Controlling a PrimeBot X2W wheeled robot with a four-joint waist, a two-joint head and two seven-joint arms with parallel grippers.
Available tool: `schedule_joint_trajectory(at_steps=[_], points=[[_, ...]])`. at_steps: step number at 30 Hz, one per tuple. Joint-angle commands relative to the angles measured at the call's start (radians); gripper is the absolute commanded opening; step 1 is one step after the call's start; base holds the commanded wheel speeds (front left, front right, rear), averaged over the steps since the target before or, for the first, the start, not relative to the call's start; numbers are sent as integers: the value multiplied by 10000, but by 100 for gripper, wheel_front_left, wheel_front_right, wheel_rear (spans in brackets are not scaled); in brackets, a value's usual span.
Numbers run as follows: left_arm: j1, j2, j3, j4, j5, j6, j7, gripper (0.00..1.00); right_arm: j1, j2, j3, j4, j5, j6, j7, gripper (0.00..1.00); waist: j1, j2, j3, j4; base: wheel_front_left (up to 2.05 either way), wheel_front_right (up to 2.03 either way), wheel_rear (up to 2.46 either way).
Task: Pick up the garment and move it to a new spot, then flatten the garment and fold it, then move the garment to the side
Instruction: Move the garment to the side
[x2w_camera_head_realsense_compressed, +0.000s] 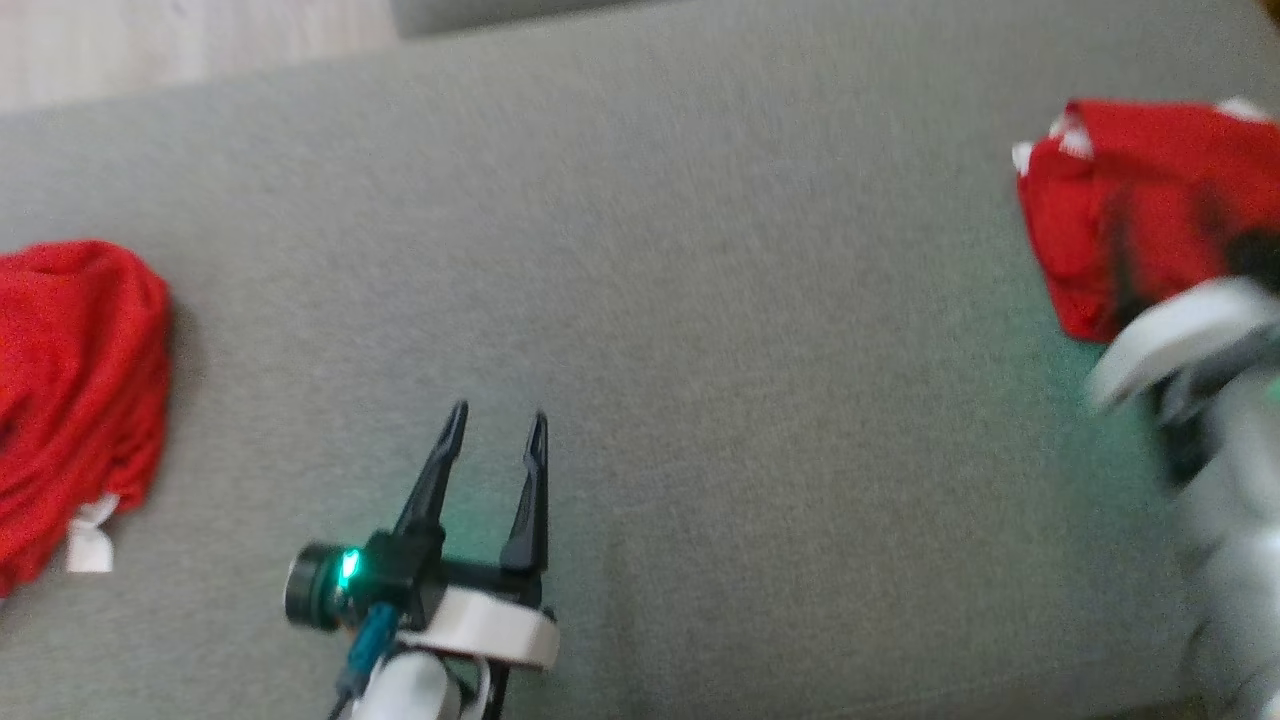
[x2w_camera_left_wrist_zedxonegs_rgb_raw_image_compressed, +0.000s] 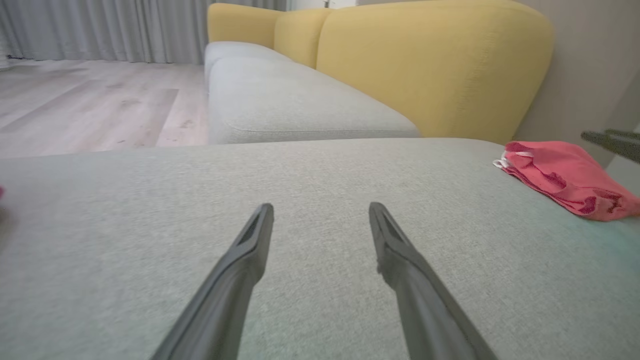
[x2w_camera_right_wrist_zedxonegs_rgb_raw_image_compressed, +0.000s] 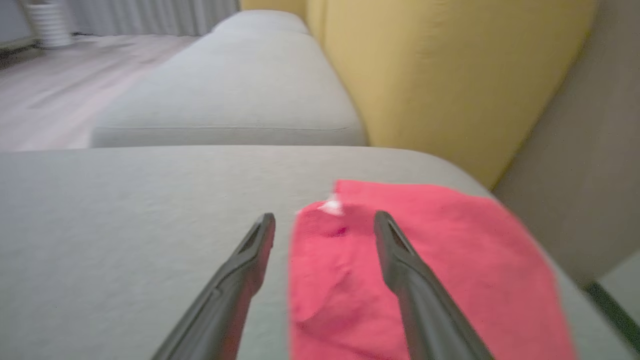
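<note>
Carrying surface: grey sofa seat (x2w_camera_head_realsense_compressed: 640, 250).
Folded garment (x2w_camera_right_wrist_zedxonegs_rgb_raw_image_compressed: 440, 260): red, lying flat at the seat's right edge, near the far corner.
Right pincer (x2w_camera_right_wrist_zedxonegs_rgb_raw_image_compressed: 325, 219): fingers apart, empty, over the garment's inner edge; the nearer arm.
Left pincer (x2w_camera_head_realsense_compressed: 499, 413): fingers apart, over the bare middle; the garment lies well to its right.

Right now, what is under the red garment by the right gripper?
Grey seat cushion shows beside the red garment, which lies flat on it. The right gripper stands open over its edge. Anything beneath the cloth itself is covered.

Head looks down; 2 low wrist cameras share the red garment (x2w_camera_left_wrist_zedxonegs_rgb_raw_image_compressed: 560, 175).
</note>
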Motion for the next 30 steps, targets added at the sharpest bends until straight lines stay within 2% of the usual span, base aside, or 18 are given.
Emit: schedule_joint_trajectory(at_steps=[1,7,12,18,19,21,24,30], points=[[119,-1,251,-215,-115,71,-95,100,612,263,473,-525,132,-7,-167,100,2,0,-886,369,0,0,0],[835,-7,72,-128,-557,379,-95,100,2753,1223,1957,-1803,785,-7,-199,100,2,0,-2128,977,0,0,0],[1454,-9,41,-230,-744,669,-95,100,4311,1765,2422,-3417,1325,-7,-206,100,2,0,-2799,1431,0,0,0],[2078,-9,367,-480,-761,928,-95,100,6048,2216,1517,-5611,1129,-7,-208,100,2,0,-3320,1776,0,0,0],[2239,-10,532,-762,-674,996,-95,100,6582,2314,1113,-6274,870,-7,-209,100,2,0,-3454,1844,0,0,0],[2398,-10,660,-1126,-464,977,-95,100,7166,2412,738,-6734,623,-7,-209,100,2,0,-3577,1925,0,0,0],[2667,-8,827,-1593,-111,831,-95,100,7956,2564,327,-7050,425,-7,-209,100,2,0,-3725,1998,0,0,0],[3058,-4,1137,-1636,300,616,-95,100,8602,2710,213,-7139,177,-7,-209,100,2,0,-3840,1942,0,0,0]])
